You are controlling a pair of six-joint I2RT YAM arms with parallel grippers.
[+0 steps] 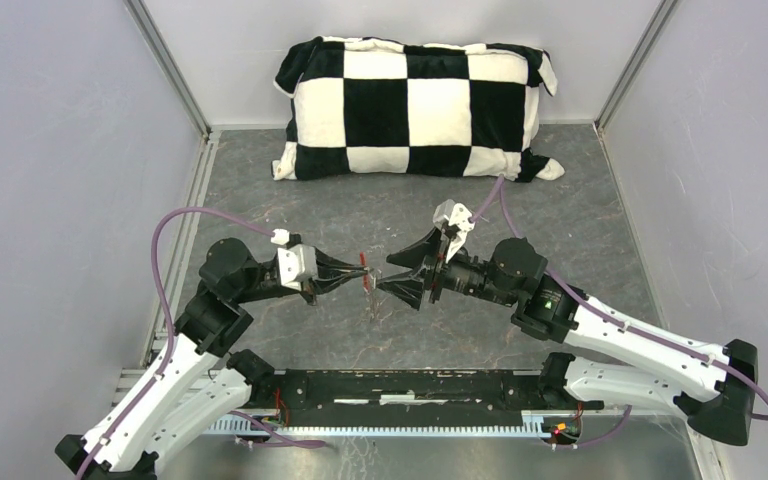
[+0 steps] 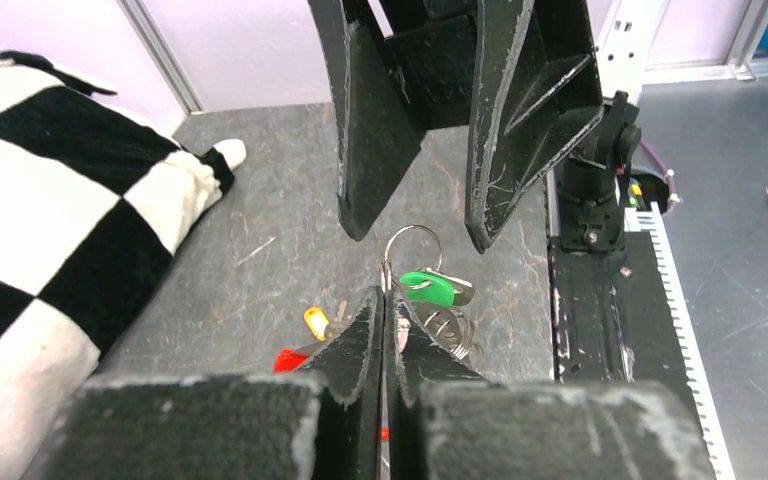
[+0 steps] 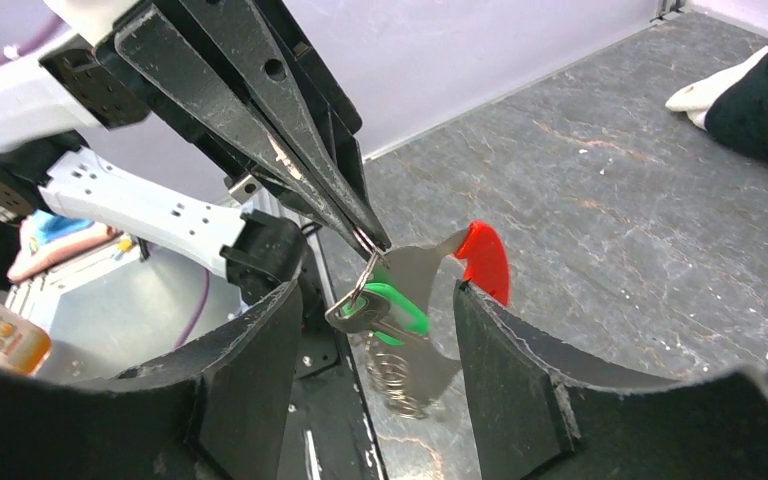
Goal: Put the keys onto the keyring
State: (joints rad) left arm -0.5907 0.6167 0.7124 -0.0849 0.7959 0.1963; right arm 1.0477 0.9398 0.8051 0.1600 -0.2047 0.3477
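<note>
My left gripper [image 1: 363, 269] [image 2: 385, 296] is shut on the thin silver keyring [image 2: 412, 247] and holds it above the table. A green-headed key [image 2: 428, 288] [image 3: 392, 306] hangs from the ring, with a metal coil below it. The red tag [image 3: 484, 260] [image 1: 363, 257] sticks out beside the ring. The yellow-headed key [image 2: 316, 322] shows left of my left fingers; whether it hangs or lies on the table is unclear. My right gripper [image 1: 388, 276] [image 3: 378, 300] is open, one finger on each side of the green key, touching nothing.
A black-and-white checked pillow [image 1: 415, 105] lies against the back wall. Pale walls close in both sides. The arms' black mounting rail [image 1: 410, 385] runs along the table's near edge.
</note>
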